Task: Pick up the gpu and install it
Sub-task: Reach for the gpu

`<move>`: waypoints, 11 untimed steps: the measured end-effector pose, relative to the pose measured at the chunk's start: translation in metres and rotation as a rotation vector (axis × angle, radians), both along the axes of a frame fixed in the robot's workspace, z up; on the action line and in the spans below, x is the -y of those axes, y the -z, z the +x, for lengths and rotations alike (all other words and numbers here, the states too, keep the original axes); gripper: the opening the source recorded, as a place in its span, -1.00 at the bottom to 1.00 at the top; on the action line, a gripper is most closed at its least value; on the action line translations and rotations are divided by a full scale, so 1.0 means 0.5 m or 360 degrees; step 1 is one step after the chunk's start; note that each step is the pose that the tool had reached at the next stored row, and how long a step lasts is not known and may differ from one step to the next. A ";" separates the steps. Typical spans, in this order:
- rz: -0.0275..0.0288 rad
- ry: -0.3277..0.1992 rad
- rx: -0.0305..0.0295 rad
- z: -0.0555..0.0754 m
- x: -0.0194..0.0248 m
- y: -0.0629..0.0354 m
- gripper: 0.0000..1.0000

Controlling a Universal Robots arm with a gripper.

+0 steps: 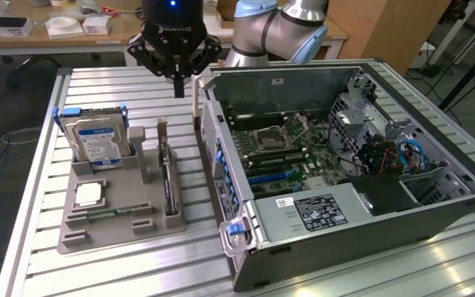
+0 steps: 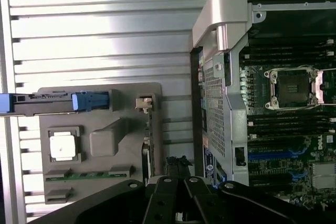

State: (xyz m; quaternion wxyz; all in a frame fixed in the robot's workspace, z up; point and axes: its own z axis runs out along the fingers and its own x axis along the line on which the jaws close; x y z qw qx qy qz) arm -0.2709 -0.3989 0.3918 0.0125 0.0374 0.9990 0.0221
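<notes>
The gpu (image 1: 169, 180) is a thin black card standing on edge in the grey holder (image 1: 122, 232), its silver bracket at the far end. In the wrist view the gpu (image 2: 147, 150) is seen edge-on along the side of the holder (image 2: 105, 119) nearest the case. My gripper (image 1: 178, 93) hangs shut and empty well above the table, over the gap between the holder and the open computer case (image 1: 221, 161). In the wrist view the gripper (image 2: 177, 162) points down just beside the card's line. Blue expansion slots (image 1: 271, 179) lie on the motherboard (image 2: 273, 156) inside the case.
A silver blue-labelled hard drive (image 1: 97, 142) stands upright in the holder, with a CPU (image 1: 89, 195) and a green RAM stick (image 1: 109, 212) lying flat nearby. The case's rear wall and blue latch (image 1: 235, 229) rise close to the holder. The table is slatted aluminium (image 1: 97, 86).
</notes>
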 end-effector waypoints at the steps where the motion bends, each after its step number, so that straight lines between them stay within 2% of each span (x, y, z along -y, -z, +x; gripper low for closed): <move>1: 0.00000 0.0000 0.00001 -0.001 0.0000 0.000 -0.79; 11: 0.00000 0.0000 -0.00001 -0.024 -0.0001 0.000 -0.79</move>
